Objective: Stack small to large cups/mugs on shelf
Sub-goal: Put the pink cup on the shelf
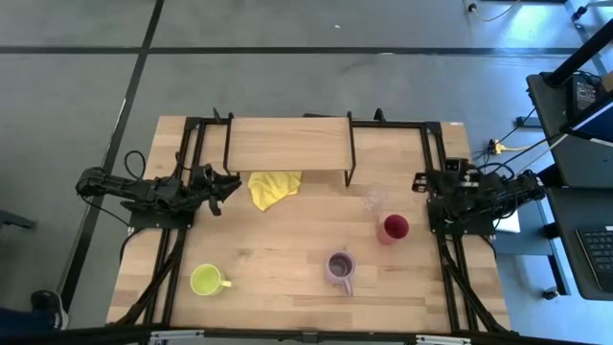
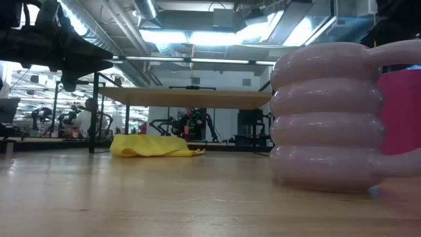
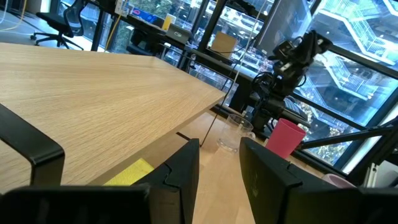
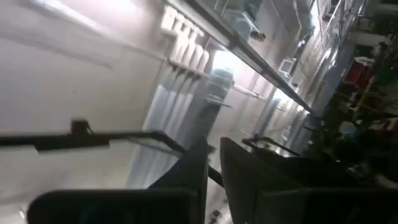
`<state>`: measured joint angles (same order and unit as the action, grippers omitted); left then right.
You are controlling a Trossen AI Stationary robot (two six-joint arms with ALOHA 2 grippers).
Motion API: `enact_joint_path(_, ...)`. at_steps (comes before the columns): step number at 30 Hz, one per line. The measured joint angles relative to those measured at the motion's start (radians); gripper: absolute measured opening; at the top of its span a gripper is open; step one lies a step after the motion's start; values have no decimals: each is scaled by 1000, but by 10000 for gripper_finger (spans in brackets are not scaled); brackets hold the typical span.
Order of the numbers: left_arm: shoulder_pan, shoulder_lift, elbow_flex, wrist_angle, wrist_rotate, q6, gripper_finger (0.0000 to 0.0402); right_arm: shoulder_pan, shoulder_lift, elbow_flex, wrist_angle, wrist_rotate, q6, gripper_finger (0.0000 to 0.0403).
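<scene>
In the high view the shelf point(image 1: 287, 144) stands on thin black legs at the table's far side. The tiny clear glass point(image 1: 372, 199), the red cup point(image 1: 393, 228), the lilac mug point(image 1: 340, 268) and the lime-yellow mug point(image 1: 206, 280) all stand upright on the tabletop. My left gripper point(image 1: 230, 184) hovers open by the shelf's left end, level with its board point(image 3: 106, 93), and faces the glass point(image 3: 236, 130) and the red cup point(image 3: 286, 138). My right gripper point(image 1: 419, 180) is shut over the table's right side, right of the glass, and touches nothing.
A crumpled yellow cloth point(image 1: 273, 187) lies on the table under the shelf's front edge, just right of my left gripper. In the low view the lilac mug point(image 2: 329, 118) stands close, with the red cup point(image 2: 401, 112) behind it. Black frame rails run along both table sides.
</scene>
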<state>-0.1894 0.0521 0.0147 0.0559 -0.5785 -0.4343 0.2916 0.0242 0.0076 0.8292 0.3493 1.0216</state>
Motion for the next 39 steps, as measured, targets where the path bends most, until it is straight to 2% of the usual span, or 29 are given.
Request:
enact_joint_path(3, 0, 0, 0, 0, 0, 0, 110, 0, 0, 0, 106, 2, -73, 46)
enact_joint_path(7, 0, 0, 0, 0, 0, 0, 110, 0, -1, 1, 265, 102, -289, 46)
enact_joint_path(12, 0, 0, 0, 0, 0, 0, 110, 0, 7, 103, 246, 231, -349, 46)
enact_joint_path(14, 0, 0, 0, 0, 0, 0, 110, 0, 30, 183, 163, 190, -392, 46)
enact_joint_path(16, 0, 0, 0, 0, 0, 0, 110, 0, 77, 280, 48, 92, -431, 46)
enact_joint_path(18, 0, 0, 0, 0, 0, 0, 110, 0, 136, 409, -105, 19, -472, 46)
enact_joint_path(20, 0, 0, 0, 0, 0, 0, 110, 0, 203, 570, -365, -12, -515, 46)
enact_joint_path(22, 0, 0, 0, 0, 0, 0, 110, 0, 290, 745, -726, 17, -563, 46)
enact_joint_path(24, 0, 0, 0, 0, 0, 0, 110, 0, 398, 918, -1097, 107, -567, 46)
enact_joint_path(27, 0, 0, 0, 0, 0, 0, 110, 0, 566, 1139, -1542, 189, -435, 46)
enact_joint_path(30, 0, 0, 0, 0, 0, 0, 110, 0, 721, 1313, -1900, 142, -255, 47)
enact_joint_path(33, 0, 0, 0, 0, 0, 0, 110, 0, 854, 1434, -2178, 17, -115, 47)
enact_joint_path(36, 0, 0, 0, 0, 0, 0, 110, 0, 967, 1497, -2382, -121, -32, 47)
enact_joint_path(39, 0, 0, 0, 0, 0, 0, 110, 1, 1027, 1468, -2381, -241, -59, 49)
